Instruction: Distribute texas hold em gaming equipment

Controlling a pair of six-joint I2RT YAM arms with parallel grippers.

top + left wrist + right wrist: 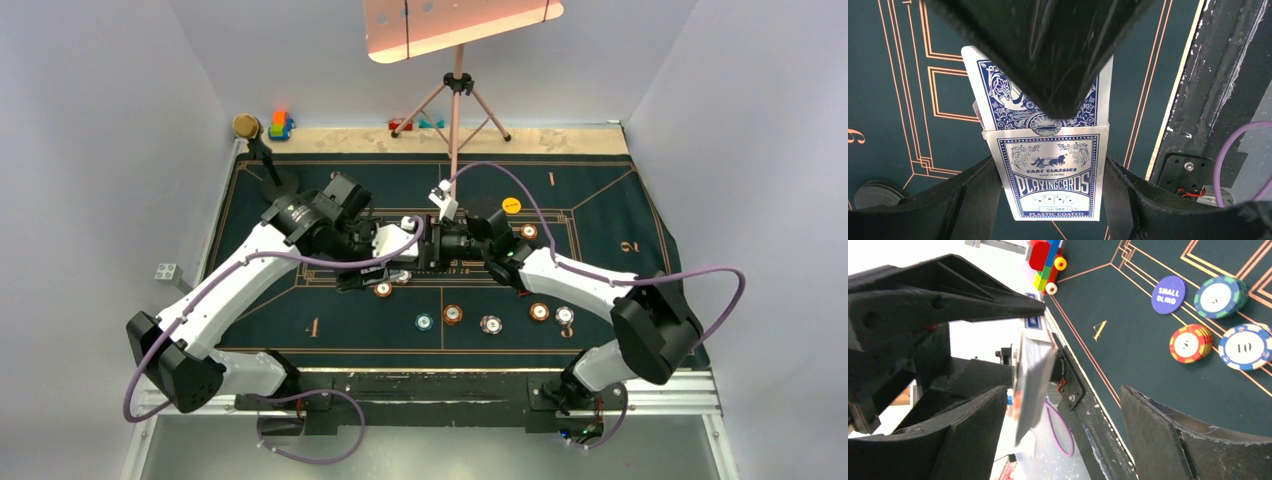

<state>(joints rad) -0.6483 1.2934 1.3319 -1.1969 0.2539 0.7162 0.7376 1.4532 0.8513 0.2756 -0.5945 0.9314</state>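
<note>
My left gripper (pixel 1050 172) is shut on a blue-and-white playing-card box (pixel 1053 180), held above the green mat. Blue-backed cards (pixel 998 95) stick out of its open top. My right gripper (pixel 1063 392) is open, and the cards (pixel 1034 385), seen edge-on, stand between its fingers (pixel 968 432), closer to the left one. In the left wrist view one of my right gripper's black fingers (pixel 1048 45) covers the top of the cards. Both grippers meet over the mat's middle (pixel 430 243). Poker chips (pixel 453 314) lie in a loose row nearer the bases, and a yellow disc (pixel 511 205) lies further back.
A purple small-blind disc (pixel 1168 294), a teal chip stack (pixel 1220 296), a red-yellow stack (pixel 1190 343) and a blue-white chip (pixel 1250 346) lie on the mat below the grippers. Toy blocks (pixel 280 125) and a gold-topped stand (pixel 247 127) sit back left. A tripod (pixel 458 100) stands at the back.
</note>
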